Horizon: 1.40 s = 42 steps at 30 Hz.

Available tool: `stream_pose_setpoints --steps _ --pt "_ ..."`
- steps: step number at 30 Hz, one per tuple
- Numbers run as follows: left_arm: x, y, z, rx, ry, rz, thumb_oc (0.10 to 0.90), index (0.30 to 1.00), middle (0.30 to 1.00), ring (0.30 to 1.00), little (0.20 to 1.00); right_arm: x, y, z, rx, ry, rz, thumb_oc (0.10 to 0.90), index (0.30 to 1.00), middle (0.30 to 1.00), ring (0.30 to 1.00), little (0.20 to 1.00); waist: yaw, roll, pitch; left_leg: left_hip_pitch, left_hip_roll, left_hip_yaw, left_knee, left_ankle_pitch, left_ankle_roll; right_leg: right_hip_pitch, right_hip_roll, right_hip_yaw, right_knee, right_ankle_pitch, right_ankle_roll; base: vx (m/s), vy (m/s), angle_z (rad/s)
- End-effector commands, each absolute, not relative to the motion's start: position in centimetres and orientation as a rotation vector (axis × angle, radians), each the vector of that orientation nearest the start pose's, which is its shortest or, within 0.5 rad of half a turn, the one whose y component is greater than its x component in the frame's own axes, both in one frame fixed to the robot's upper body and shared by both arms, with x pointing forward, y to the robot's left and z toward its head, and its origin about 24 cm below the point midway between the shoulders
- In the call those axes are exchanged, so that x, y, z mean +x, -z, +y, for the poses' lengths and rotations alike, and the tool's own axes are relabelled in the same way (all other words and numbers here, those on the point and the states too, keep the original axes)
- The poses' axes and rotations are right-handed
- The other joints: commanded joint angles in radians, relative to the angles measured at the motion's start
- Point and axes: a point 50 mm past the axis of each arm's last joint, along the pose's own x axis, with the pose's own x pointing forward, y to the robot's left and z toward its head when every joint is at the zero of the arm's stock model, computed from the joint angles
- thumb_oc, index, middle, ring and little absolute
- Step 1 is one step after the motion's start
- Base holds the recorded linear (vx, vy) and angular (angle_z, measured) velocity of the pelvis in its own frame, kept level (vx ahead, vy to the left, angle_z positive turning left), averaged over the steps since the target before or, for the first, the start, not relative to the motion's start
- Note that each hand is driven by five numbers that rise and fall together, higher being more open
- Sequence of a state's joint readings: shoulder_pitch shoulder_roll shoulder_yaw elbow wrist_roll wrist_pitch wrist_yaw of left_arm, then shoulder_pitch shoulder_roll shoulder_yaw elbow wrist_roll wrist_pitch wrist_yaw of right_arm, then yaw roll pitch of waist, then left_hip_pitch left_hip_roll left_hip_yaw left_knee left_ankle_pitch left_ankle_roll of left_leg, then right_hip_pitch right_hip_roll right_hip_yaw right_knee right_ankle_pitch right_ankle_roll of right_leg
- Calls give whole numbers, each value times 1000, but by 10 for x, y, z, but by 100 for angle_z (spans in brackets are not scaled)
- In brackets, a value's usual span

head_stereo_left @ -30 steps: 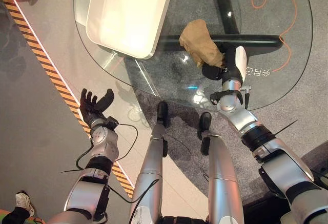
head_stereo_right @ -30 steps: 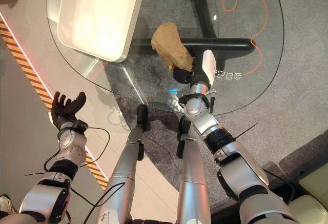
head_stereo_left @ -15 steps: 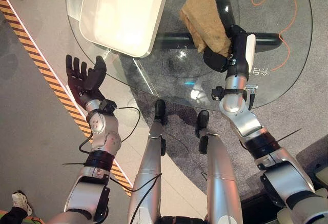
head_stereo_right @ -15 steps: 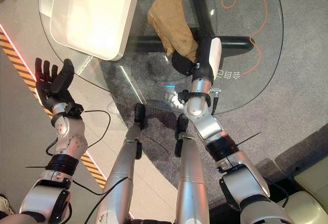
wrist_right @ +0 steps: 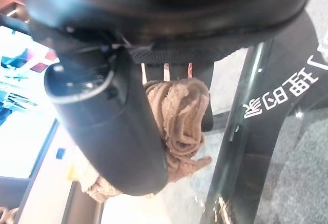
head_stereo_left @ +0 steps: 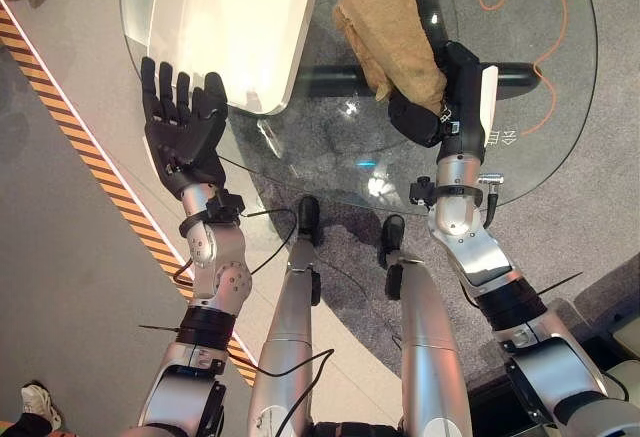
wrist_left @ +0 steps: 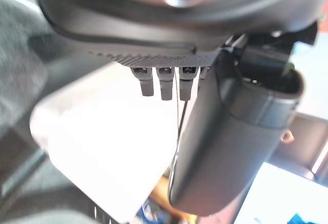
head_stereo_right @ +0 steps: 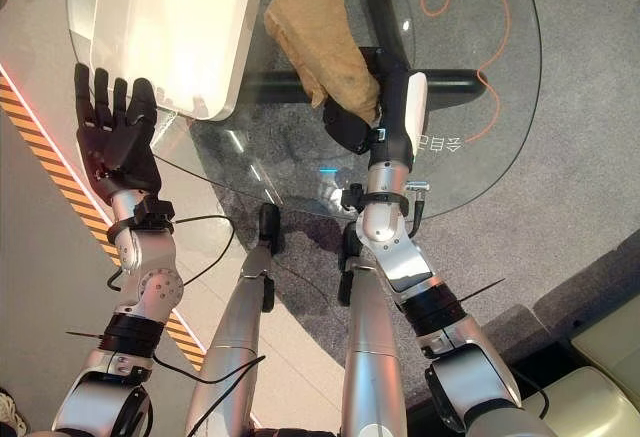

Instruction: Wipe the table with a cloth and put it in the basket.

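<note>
Cloth (head_stereo_left: 388, 27) hangs bunched above glass worktop (head_stereo_left: 560, 147), near end in right hand (head_stereo_left: 432, 107) | right hand clenched on cloth | left hand (head_stereo_left: 180, 127) spread, holding nothing, beside white basket (head_stereo_left: 240, 17) | soft, light, limp; likely drags and folds | best gripped at bunched end.
</note>
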<state>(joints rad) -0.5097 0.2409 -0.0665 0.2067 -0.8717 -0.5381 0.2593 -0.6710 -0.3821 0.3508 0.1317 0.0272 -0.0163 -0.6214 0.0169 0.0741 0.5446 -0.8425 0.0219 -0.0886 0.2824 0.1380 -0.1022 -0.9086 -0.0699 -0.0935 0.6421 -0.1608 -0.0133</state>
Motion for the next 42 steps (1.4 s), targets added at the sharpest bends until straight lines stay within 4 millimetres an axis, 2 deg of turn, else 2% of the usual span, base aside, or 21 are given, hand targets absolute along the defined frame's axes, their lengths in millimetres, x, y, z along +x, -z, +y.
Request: stream_pose_setpoints --steps 1,9,17,28,42 --pt "304 -216 193 -750 -49 -914 800 900 900 900 900 291 -276 -102 -138 130 -1070 100 300 300 300 200 -10 -16 -25 39 -81 84 117 -140 92 63 74 17 -142 80 28 0 0 0" --pt "299 -240 174 -762 174 -977 800 900 900 900 900 286 -280 -97 -132 68 -1098 100 300 300 300 200 -21 -19 -25 45 -78 91 114 -139 92 67 77 25 -146 85 30 0 0 0" --pt "297 -253 158 -786 328 -974 800 900 900 900 900 279 -287 -90 -122 2 -1146 100 300 300 300 200 -27 -20 -25 51 -79 94 110 -140 92 71 79 29 -150 87 33 4 5 -4" --pt "298 -259 135 -836 537 -902 800 900 900 900 900 272 -292 -80 -112 -77 -1171 100 300 300 300 200 -35 -24 -25 52 -77 99 109 -141 91 72 81 33 -154 91 35 0 0 0" --pt "301 -262 115 -829 663 -798 800 900 900 900 900 270 -296 -73 -115 -137 -1181 100 300 300 300 200 -40 -27 -25 58 -77 102 104 -139 90 78 80 34 -162 95 39 0 0 0"
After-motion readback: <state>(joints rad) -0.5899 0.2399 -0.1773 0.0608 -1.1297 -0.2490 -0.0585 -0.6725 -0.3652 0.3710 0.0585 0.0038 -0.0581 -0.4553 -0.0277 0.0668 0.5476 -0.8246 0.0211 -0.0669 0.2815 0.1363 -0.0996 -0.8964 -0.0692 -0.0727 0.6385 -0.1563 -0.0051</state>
